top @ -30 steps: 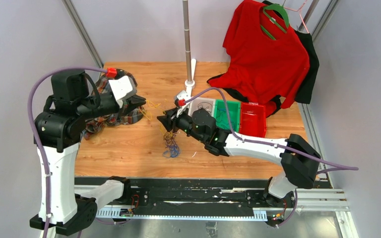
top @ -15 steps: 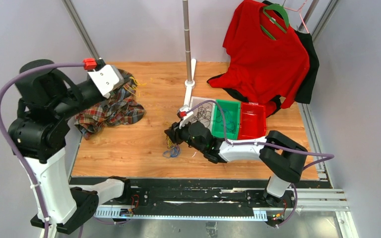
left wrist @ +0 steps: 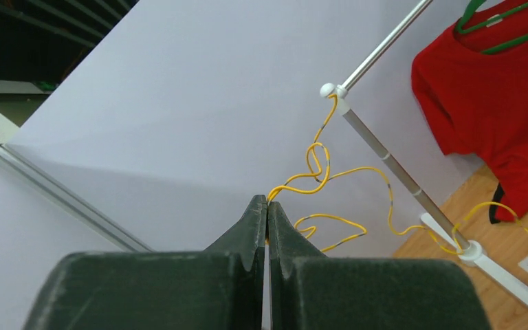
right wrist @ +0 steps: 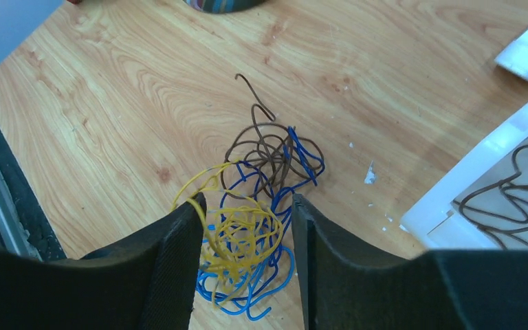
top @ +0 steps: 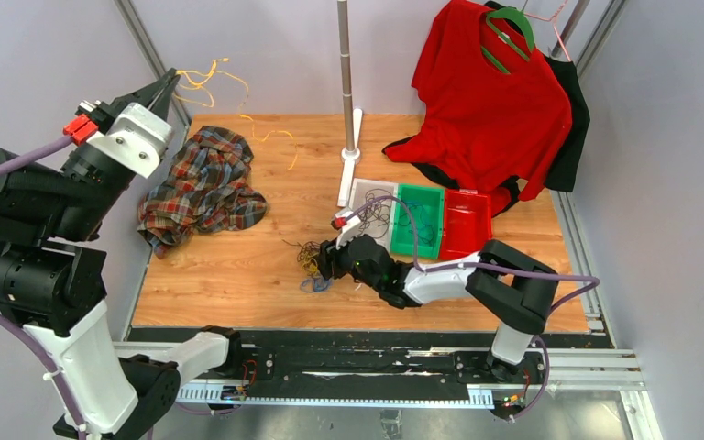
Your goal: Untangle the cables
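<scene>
At the front of the table (top: 229,293) the right gripper (right wrist: 242,213), fingers spread over the wad of yellow, blue and brown cables (right wrist: 275,158), should pin it low, while far back and high the left gripper (left wrist: 267,206), clenched on a yellow cable (left wrist: 316,165), should draw it away slowly, without snagging

One yellow cable (left wrist: 314,167) hangs in mid-air, kinked and looped, its end pinched between the pressed-together jaws of the left gripper (left wrist: 267,206). A loose wad (right wrist: 247,227) lies on the bench (right wrist: 110,103): yellow loops (right wrist: 237,234) over blue strands (right wrist: 244,302), with brown strands (right wrist: 262,141) tangled in.
</scene>
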